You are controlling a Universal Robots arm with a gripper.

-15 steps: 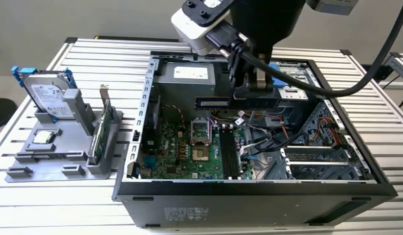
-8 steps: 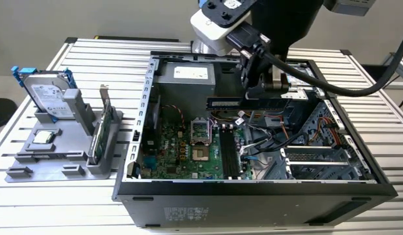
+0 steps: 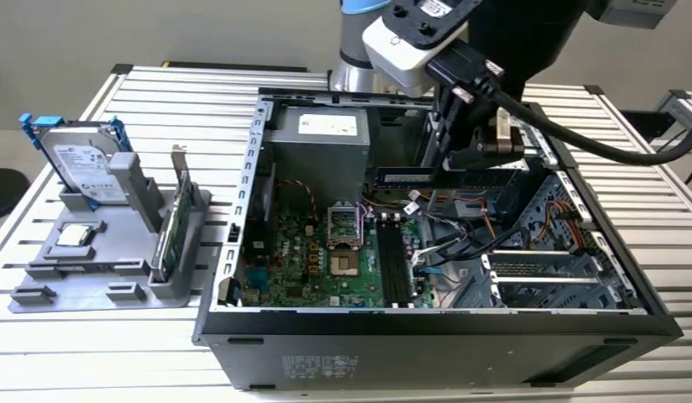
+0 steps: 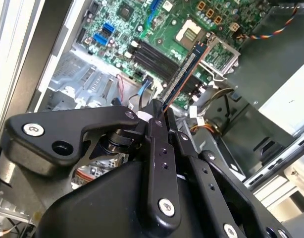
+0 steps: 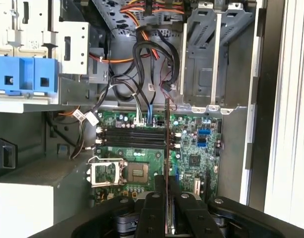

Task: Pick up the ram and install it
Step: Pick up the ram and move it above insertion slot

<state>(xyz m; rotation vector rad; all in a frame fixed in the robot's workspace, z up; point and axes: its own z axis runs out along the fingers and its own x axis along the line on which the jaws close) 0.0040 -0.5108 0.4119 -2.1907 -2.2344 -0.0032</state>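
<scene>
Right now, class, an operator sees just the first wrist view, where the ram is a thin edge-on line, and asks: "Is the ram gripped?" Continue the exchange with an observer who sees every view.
Observer: Yes. In the second wrist view the fingers are shut on the ram.
Operator: Is it seated in a slot?
Observer: No. In the exterior view the ram hangs flat side showing, above the motherboard and clear of the memory slots.
Operator: Anything outside the case?
Observer: On the exterior view's left, a grey stand holds a hard drive and a green card.
</scene>
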